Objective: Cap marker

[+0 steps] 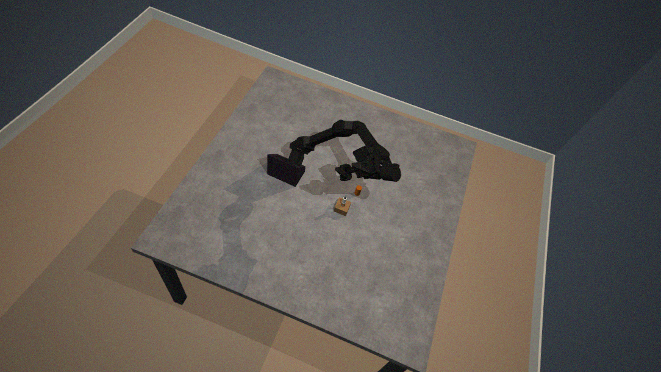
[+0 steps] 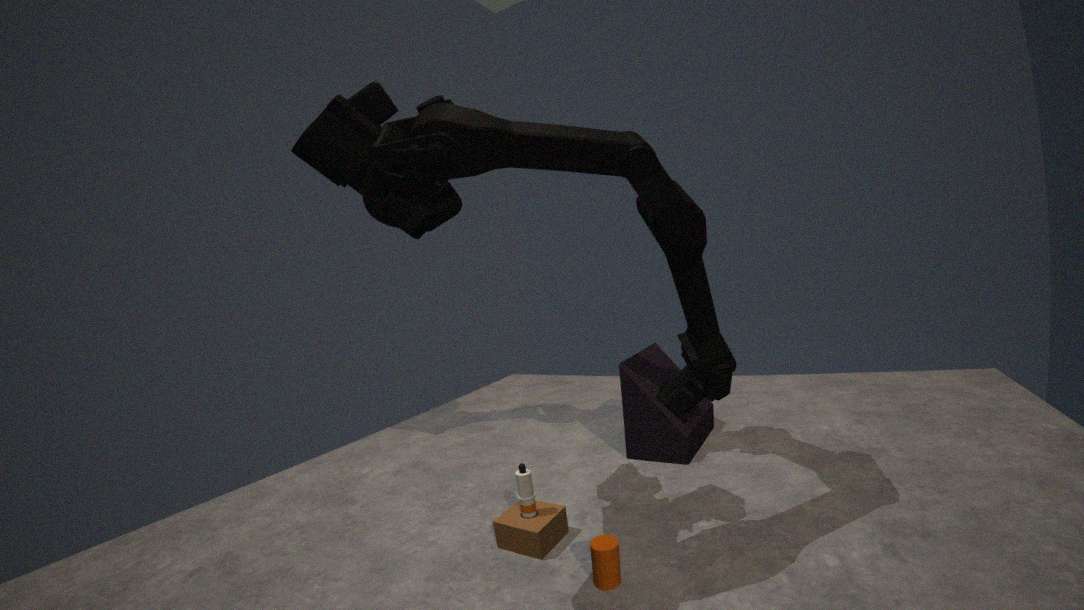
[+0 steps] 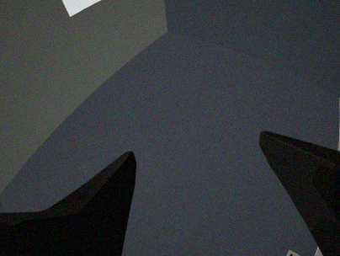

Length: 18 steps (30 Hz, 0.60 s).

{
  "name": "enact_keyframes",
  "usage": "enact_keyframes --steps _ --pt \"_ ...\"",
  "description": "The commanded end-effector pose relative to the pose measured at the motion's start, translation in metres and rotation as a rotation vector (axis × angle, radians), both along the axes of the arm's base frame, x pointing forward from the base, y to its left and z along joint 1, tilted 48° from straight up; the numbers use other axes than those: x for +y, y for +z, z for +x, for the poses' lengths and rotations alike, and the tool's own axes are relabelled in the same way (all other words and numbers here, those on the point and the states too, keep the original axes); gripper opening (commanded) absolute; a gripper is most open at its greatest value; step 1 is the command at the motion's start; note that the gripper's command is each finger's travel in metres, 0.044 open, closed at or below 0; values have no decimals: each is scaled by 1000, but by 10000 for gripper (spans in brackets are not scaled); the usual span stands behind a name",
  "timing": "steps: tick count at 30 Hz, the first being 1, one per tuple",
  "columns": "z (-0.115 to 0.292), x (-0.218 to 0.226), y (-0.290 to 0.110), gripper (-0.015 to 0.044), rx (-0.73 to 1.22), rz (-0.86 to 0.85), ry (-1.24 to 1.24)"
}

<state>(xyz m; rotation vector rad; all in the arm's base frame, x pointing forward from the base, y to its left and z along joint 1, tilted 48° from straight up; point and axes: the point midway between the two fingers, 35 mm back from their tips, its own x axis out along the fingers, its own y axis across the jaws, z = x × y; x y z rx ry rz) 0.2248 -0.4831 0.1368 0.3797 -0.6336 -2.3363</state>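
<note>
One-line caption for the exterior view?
Arm raised, open claw empty; orange cap stands beside uncapped marker in its holder block.

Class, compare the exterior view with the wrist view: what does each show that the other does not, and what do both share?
Only the exterior view shows the table, the marker upright in its holder block, the orange cap standing apart beside it, and the arm's base. Only the wrist view shows the tool from close up, its fingers wide apart with nothing between, aimed at wall and ceiling. Both share the dark blue wall.
</note>
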Motion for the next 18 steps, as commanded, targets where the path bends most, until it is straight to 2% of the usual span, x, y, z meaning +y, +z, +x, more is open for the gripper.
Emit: enact_keyframes --steps 1,3,6,13,18 --pt "1 1 -1 374 2 19 6" --pt "7 7 -13 321 22 170 61" --pt "23 27 -39 243 75 507 210" --pt "57 106 -90 243 214 1211 684" --pt "76 182 -108 243 294 1608 1131"
